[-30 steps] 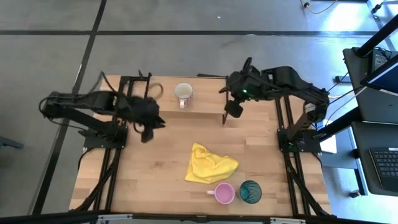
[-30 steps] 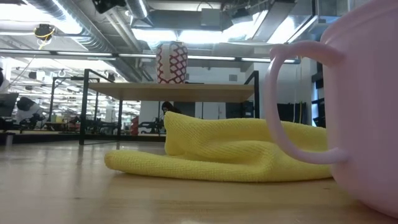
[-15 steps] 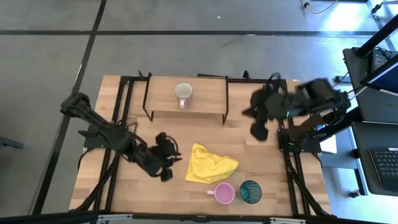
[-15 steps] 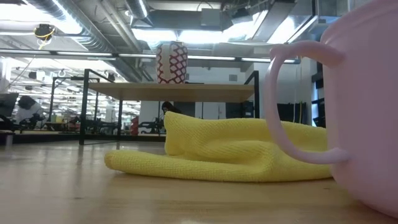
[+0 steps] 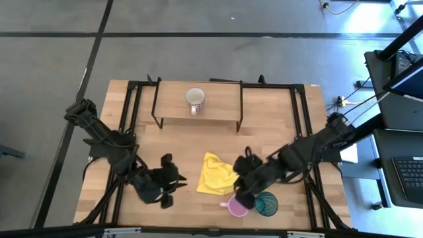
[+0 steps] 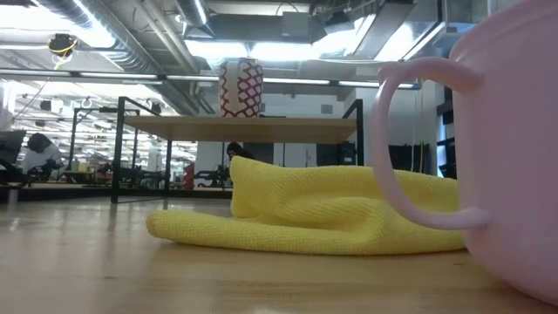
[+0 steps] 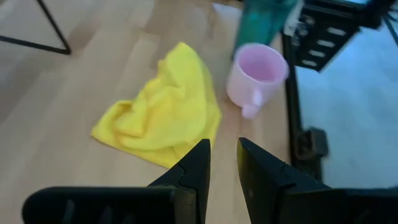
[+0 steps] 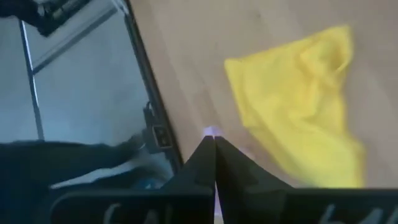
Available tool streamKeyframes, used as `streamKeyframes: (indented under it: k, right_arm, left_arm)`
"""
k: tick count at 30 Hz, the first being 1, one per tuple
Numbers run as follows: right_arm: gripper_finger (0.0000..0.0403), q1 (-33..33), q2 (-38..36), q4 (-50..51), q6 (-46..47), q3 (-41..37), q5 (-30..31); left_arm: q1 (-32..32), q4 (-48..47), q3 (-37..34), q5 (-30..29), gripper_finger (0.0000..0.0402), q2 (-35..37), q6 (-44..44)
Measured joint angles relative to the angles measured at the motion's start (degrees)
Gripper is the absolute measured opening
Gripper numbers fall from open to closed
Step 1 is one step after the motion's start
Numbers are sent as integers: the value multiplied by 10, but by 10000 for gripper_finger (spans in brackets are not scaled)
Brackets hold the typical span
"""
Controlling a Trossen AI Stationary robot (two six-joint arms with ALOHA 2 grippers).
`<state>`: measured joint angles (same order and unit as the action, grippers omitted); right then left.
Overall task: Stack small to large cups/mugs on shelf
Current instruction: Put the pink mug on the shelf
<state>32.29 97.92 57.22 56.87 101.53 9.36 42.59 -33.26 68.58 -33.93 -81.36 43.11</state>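
A white patterned mug (image 5: 195, 99) (image 6: 241, 87) stands upright on the shelf (image 5: 218, 106) (image 6: 288, 129) at the table's far side. At the near edge a small pink mug (image 5: 236, 208) (image 7: 258, 71) (image 6: 514, 148) stands beside the teal tumbler (image 5: 267, 203) (image 7: 264, 22), both on the tabletop. My left gripper (image 5: 176, 185) (image 7: 224, 149) is left of the yellow cloth, a little open with nothing between its fingers. My right gripper (image 5: 242, 193) (image 8: 214, 146) is shut, in the air over the pink mug's far side.
A crumpled yellow cloth (image 5: 219, 173) (image 7: 161, 118) (image 8: 305, 106) (image 6: 314, 209) lies on the table between the two grippers, just far of the pink mug. Black frame rails (image 5: 307, 158) run along the table's left and right sides.
My left gripper has swung from the shelf's left end toward the table's near edge and stands left of the cloth. My right gripper has swept from the shelf's right end toward the near edge and down, ending over the pink mug. The mugs, tumbler and cloth have stayed put.
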Motion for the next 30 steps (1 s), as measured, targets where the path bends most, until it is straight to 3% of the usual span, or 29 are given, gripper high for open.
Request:
streamKeyframes:
  k: [9,16,22,30]
  right_arm:
    - [2,41,119,37,-3,64,-134]
    - [1,40,201,53,-4,129,-165]
    - [0,40,234,55,-1,138,-164]
    - [0,40,247,86,23,138,-87]
  left_arm:
    - [72,-13,0,0,74,5,6]
    - [104,-19,0,-28,74,5,24]
    - [120,-19,0,-40,73,5,37]
    - [137,-19,0,-73,73,5,45]
